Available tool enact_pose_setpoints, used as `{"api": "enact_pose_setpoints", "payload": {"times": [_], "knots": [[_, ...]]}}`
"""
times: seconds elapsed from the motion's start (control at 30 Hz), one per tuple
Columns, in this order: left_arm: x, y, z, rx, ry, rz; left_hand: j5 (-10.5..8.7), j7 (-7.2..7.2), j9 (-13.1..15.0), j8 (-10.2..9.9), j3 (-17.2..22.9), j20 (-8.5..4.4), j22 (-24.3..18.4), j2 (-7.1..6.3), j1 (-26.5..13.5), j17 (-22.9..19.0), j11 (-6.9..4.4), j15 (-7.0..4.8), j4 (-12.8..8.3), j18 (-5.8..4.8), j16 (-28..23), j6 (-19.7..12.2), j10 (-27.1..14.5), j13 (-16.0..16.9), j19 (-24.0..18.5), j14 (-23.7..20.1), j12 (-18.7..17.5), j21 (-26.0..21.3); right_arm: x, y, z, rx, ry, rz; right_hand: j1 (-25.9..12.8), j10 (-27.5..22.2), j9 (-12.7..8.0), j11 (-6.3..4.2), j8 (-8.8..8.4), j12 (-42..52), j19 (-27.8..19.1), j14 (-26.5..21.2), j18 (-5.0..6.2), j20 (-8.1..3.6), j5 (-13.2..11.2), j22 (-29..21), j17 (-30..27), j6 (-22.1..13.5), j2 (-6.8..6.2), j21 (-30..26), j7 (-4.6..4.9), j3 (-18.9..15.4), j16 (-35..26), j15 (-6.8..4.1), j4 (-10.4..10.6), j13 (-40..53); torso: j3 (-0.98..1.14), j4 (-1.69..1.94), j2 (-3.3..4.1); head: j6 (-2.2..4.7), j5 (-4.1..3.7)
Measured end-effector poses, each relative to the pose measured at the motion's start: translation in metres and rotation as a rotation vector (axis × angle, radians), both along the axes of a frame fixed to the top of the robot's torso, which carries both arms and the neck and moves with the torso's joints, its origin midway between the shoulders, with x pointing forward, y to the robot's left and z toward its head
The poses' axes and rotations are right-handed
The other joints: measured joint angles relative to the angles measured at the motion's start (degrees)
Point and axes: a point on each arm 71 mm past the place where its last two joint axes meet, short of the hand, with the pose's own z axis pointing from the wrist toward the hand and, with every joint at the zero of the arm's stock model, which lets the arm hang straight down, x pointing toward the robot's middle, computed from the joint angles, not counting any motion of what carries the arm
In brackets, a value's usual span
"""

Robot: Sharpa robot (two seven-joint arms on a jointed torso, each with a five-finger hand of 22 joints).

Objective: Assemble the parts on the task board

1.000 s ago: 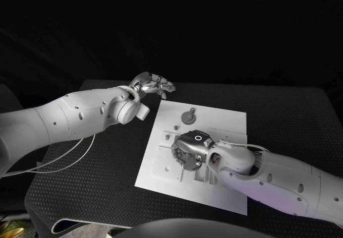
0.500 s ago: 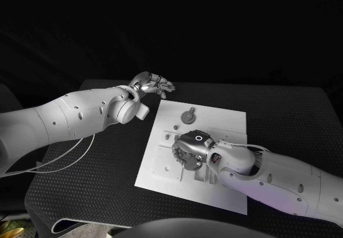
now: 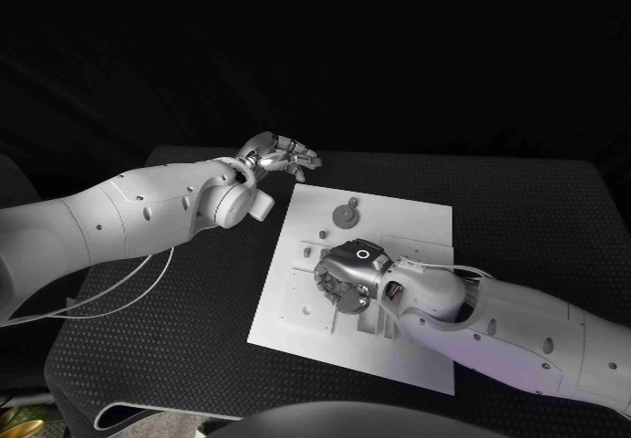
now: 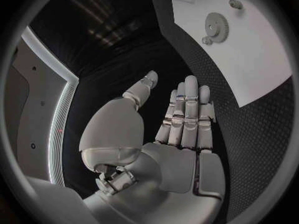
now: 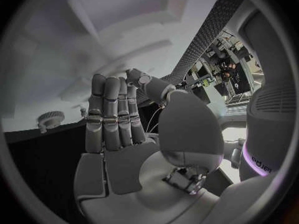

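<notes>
The white task board lies in the middle of the table. A grey gear with a small peg beside it sits near the board's far edge. My right hand hovers low over the board's middle, covering the slots and parts under it. In the right wrist view its fingers are stretched out side by side, the thumb's tip meets the index fingertip, and the palm is empty. My left hand is raised beyond the board's far left corner, off the board. Its fingers are extended and hold nothing; the gear lies ahead of them.
The black table runs wide on both sides of the board. Raised white fixtures stand on the board just beyond my right hand. A white cable hangs from my left arm over the table's left part.
My right hand has stayed over the board's middle. The left hand has stayed where it was.
</notes>
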Motion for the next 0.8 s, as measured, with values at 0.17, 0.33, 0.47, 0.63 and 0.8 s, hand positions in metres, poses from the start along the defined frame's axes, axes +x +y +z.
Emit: {"api": "enact_pose_setpoints", "payload": {"times": [0.17, 0.33, 0.47, 0.63, 0.8], "knots": [[-0.0002, -0.0007, 0.0000, -0.001, 0.001, -0.002, 0.00, 0.00, 0.00, 0.00, 0.00, 0.00, 0.05, 0.00, 0.00, 0.00, 0.00, 0.00, 0.00, 0.00, 0.00, 0.00, 0.00, -0.06, 0.00, 0.00, 0.00, 0.00, 0.0004, 0.0033, -0.0035, -0.014, 0.003, 0.003, 0.07, 0.00, 0.26, 0.00, -0.01, 0.00, 0.00, 0.00, -0.24, 0.00, 0.00, -0.01, 0.00, 0.00, 0.07, 0.00, 0.00, 0.00, 0.00, 0.00, 0.00, -0.04, -0.02, -0.01, 0.00, -0.01, -0.14], [-0.0006, -0.0015, 0.0001, -0.001, 0.001, -0.004, 0.00, 0.00, 0.00, 0.00, 0.00, 0.00, 0.05, 0.00, 0.00, 0.04, -0.01, 0.00, 0.00, 0.00, 0.00, 0.00, 0.01, -0.06, 0.00, 0.00, 0.00, 0.00, 0.0008, 0.0035, -0.0056, -0.024, -0.004, 0.007, 0.23, 0.00, 0.18, 0.00, -0.01, 0.05, 0.00, -0.01, -0.25, 0.00, 0.00, 0.05, 0.00, -0.01, 0.23, 0.00, 0.00, 0.33, 0.00, 0.01, 0.00, -0.03, -0.02, 0.01, -0.01, -0.01, -0.29], [-0.0006, -0.0008, 0.0001, -0.001, 0.001, -0.003, 0.00, 0.00, 0.00, 0.00, 0.00, 0.00, 0.05, 0.00, 0.00, 0.04, -0.01, 0.00, 0.00, 0.00, 0.00, 0.00, 0.01, -0.06, 0.00, 0.00, 0.00, 0.00, 0.0009, 0.0030, -0.0058, -0.025, -0.009, 0.010, 0.24, -0.01, 0.12, -0.01, 0.00, 0.22, 0.00, -0.01, -0.24, 0.00, 0.00, 0.06, 0.00, -0.01, 0.23, 0.00, 0.00, 0.34, 0.00, 0.01, 0.00, -0.05, -0.02, 0.04, 0.00, -0.07, -0.36], [-0.0008, -0.0007, 0.0001, -0.001, 0.002, -0.003, 0.00, 0.00, -0.05, 0.00, 0.00, 0.00, 0.04, 0.00, 0.00, 0.04, -0.01, 0.00, 0.00, 0.00, 0.00, 0.00, 0.01, -0.08, 0.00, 0.00, 0.00, 0.00, 0.0011, 0.0024, -0.0059, -0.025, -0.012, 0.010, 0.24, -0.02, 0.09, -0.02, -0.01, 0.22, 0.00, -0.22, -0.23, 0.00, 0.00, 0.07, -0.01, -0.01, 0.23, 0.00, 0.00, 0.35, 0.00, -0.20, 0.01, -0.09, -0.02, 0.04, 0.00, -0.15, -0.40], [-0.0010, 0.0006, 0.0001, 0.000, 0.002, -0.001, 0.00, 0.00, -0.05, 0.00, 0.00, 0.00, 0.05, 0.00, 0.00, 0.09, -0.02, 0.00, 0.00, 0.00, 0.00, 0.00, 0.01, -0.11, -0.01, 0.00, 0.00, 0.00, 0.0023, -0.0003, -0.0066, -0.015, -0.006, 0.006, 0.23, -0.48, 0.12, 0.41, -0.48, -0.56, -0.56, -0.60, -0.23, 0.53, 0.00, 0.07, -0.28, -0.57, 0.22, -0.57, 0.54, 1.23, 0.00, 0.11, 0.42, -0.11, 0.00, -0.01, 0.00, -0.18, -0.41]]}}
